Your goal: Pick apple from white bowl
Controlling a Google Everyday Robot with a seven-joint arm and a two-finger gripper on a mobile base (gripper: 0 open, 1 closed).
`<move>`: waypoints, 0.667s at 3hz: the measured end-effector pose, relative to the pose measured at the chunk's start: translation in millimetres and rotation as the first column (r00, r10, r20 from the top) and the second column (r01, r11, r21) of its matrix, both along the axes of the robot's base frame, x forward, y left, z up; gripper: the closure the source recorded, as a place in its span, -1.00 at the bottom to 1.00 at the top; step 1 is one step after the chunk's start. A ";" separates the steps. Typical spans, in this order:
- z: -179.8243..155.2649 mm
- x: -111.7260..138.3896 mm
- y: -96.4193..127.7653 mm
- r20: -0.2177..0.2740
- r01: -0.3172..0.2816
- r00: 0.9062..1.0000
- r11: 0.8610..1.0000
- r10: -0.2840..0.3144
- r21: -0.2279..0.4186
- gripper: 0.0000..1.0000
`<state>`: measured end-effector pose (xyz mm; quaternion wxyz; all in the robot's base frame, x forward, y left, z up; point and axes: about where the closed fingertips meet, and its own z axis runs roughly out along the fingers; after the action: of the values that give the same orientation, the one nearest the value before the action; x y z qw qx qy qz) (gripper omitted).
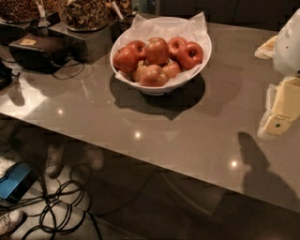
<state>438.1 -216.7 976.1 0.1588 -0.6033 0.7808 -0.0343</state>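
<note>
Our pincer (280,115) hangs at the right edge, just above the grey bench (187,136), and it is open. Well apart from it, to the left, stands the white bowl (157,88), lined with crinkled paper (140,23). The apple (157,50) sits on top of the heap in the bowl, beside darker red apples (190,55) and behind paler apples (152,76). Beyond the bowl we see containers of nuts (84,14).

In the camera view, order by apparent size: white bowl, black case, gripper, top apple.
1. white bowl
2. black case, at the left
3. gripper, at the right edge, cut off and nearer the camera, so unsure against the case
4. apple
</note>
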 end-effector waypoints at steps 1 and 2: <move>0.0 0.0 0.0 0.000 0.000 1.000 1.000 0.000 0.000 -1.00; 10.3 7.6 7.2 0.013 0.020 1.000 0.998 -0.021 0.052 -1.00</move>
<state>445.8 -209.4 986.4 0.1797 -0.5908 0.7863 -0.0197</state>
